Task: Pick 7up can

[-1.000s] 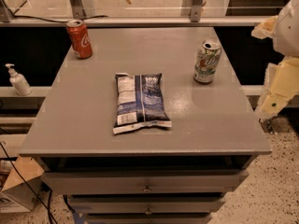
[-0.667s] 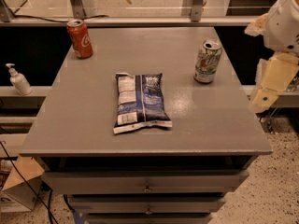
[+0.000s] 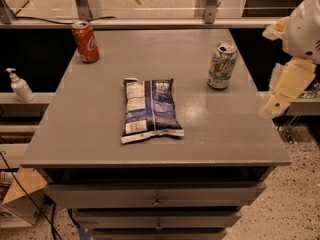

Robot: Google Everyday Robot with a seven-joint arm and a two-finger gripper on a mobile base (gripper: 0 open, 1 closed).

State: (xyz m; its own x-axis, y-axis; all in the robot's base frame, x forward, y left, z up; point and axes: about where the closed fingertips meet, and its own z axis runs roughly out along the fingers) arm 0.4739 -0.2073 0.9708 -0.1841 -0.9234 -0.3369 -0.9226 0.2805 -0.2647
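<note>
The 7up can (image 3: 221, 66) stands upright on the right side of the grey table top (image 3: 210, 129); it is white and silver with green lettering and an opened silver top. My gripper (image 3: 278, 98) hangs in the air off the table's right edge, to the right of the can and a little nearer the front, apart from it. It holds nothing that I can see.
A blue and white chip bag (image 3: 150, 109) lies flat at the table's middle. A red cola can (image 3: 85, 42) stands at the back left. A soap dispenser (image 3: 20, 86) sits on a shelf to the left. Drawers are below the table's front edge.
My arm has moved a little left toward the table's right edge, closer to the 7up can. The cans and the bag have not moved.
</note>
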